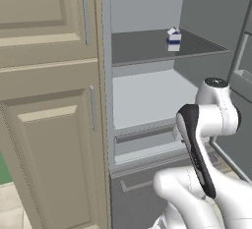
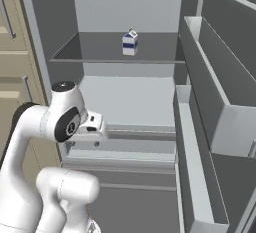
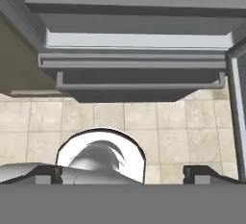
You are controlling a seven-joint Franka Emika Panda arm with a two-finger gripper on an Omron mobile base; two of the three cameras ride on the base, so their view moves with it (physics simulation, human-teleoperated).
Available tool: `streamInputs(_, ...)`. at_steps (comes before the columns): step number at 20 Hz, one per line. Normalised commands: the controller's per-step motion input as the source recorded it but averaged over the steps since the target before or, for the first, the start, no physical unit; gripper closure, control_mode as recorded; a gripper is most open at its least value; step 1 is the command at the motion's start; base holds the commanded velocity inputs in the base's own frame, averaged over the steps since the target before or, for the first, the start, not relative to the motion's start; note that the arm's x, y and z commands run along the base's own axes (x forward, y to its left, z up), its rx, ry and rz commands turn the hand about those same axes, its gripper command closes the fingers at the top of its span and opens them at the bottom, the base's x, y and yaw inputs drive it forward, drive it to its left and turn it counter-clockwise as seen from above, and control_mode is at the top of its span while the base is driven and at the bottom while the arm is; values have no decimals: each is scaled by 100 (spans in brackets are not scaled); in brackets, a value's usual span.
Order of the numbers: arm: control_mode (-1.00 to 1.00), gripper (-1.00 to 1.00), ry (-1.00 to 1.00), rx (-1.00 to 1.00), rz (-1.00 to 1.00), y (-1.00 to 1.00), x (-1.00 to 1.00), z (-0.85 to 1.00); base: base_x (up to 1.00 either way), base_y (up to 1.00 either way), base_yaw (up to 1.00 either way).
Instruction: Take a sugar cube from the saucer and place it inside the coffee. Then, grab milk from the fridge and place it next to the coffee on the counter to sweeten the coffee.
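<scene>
The fridge (image 1: 147, 95) stands open in front of me, its pale interior (image 2: 130, 97) facing the base. The milk (image 1: 173, 40), a small white carton with a dark blue band, stands upright alone on the upper grey shelf (image 2: 130, 43). My arm is folded low in front of the fridge, well below the milk and clear of it. My gripper (image 3: 127, 175) points down at the floor, its fingertips (image 3: 48, 175) wide apart and open with nothing between them. The sugar cube, saucer, coffee and counter are out of view.
The fridge door (image 2: 210, 102) with its shelf bins hangs open on the right. Beige cabinets (image 1: 49, 100) flank the fridge on the left. A grey bottom drawer (image 3: 139, 81) and tiled floor (image 3: 144, 117) lie below the hand.
</scene>
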Motion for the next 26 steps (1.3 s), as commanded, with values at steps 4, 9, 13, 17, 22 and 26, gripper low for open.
streamInputs(4,-100,-100,-63,14,0,-1,0,100,0,0,0)
streamInputs(9,-100,-100,-63,12,-4,5,8,82,0,0,0)
streamInputs(13,-100,-100,-45,2,-13,16,35,81,0,0,0)
streamInputs(17,-100,-100,-34,0,-15,16,54,78,0,0,0)
streamInputs(22,-100,-100,-23,1,-8,5,58,57,0,0,0)
streamInputs(26,-100,-100,-21,5,-1,0,56,23,0,0,0)
